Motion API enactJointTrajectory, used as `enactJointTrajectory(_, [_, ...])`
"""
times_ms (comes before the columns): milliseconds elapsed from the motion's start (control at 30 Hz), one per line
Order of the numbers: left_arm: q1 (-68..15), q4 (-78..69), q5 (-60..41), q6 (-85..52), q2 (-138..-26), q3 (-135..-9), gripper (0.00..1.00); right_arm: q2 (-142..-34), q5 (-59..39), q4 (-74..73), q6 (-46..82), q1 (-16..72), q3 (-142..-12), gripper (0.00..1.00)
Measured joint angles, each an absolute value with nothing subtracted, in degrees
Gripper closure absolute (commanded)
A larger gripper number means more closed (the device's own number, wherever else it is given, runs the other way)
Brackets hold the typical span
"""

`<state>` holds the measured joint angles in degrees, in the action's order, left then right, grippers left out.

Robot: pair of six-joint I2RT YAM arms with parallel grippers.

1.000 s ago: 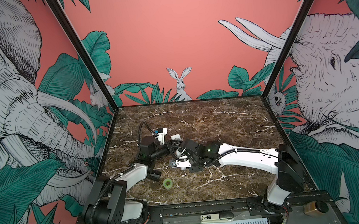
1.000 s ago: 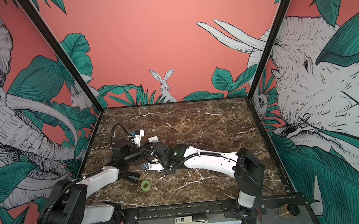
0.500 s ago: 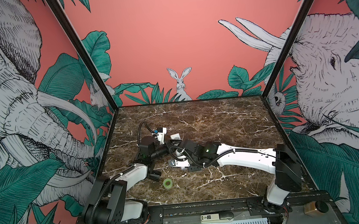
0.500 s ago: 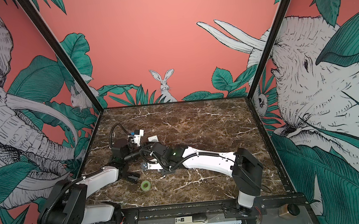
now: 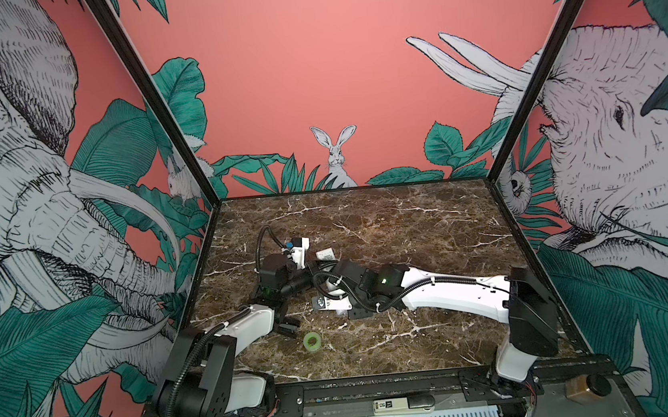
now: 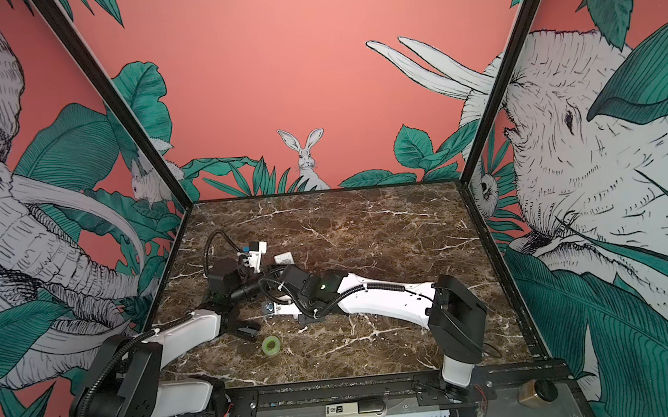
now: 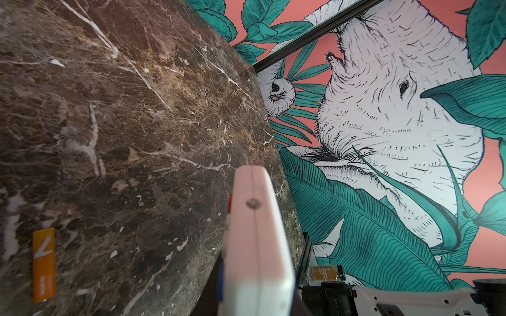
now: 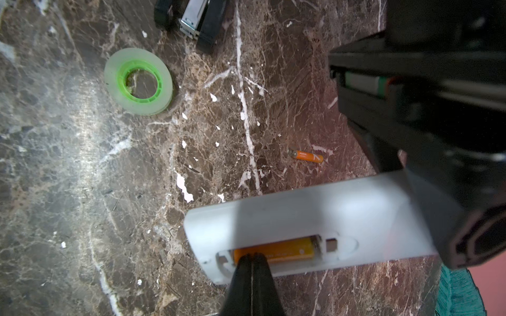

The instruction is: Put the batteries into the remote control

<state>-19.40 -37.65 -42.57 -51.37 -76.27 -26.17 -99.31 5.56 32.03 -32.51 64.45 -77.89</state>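
The left gripper (image 8: 427,202) clamps the remote (image 8: 315,219) at one end, while the right gripper (image 8: 251,260), pinched closed, touches the battery (image 8: 276,250) seated in the remote's bay, a second battery (image 8: 306,156) lying on the table (image 8: 82,191) near the remote.

Remote control (image 8: 315,216): one end hidden behind a blurred dark mass (image 8: 443,131) in the right wrist view. Near end blurred and cropped by the frame edge in the left wrist view. Not made out in both top views.
Battery in bay (image 8: 282,250): one end covered by the closed right gripper (image 8: 252,257).
Loose battery (image 7: 43,269): print illegible.
Black-and-metal item (image 8: 198,19): cut off by the frame edge, kind unclear.
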Motion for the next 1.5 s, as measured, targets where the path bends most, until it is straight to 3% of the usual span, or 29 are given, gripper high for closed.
enactJointTrajectory(300, [-19.40, -37.28, -42.09, -50.70, -76.05, -25.98, 1.00, -99.74, 5.52, 31.90, -31.55, 64.36, -77.91, 0.91])
enactJointTrajectory(733, [-16.21, -37.63, -42.52, -52.45, -75.29, -25.30, 1.00, -96.12, 3.40, 31.79, -26.92, 63.46, -77.95, 0.77])
enactJointTrajectory(1100, [-7.73, -34.48, -42.65, -50.78, -72.60, -23.42, 1.00, -94.52, -0.25, 32.16, -11.66, 60.03, -84.42, 0.59])
enactJointTrajectory(1500, [-1.63, -27.11, -42.33, -45.32, -68.51, -23.42, 1.00, -105.47, -3.38, 35.33, 7.79, 51.53, -95.46, 0.46])
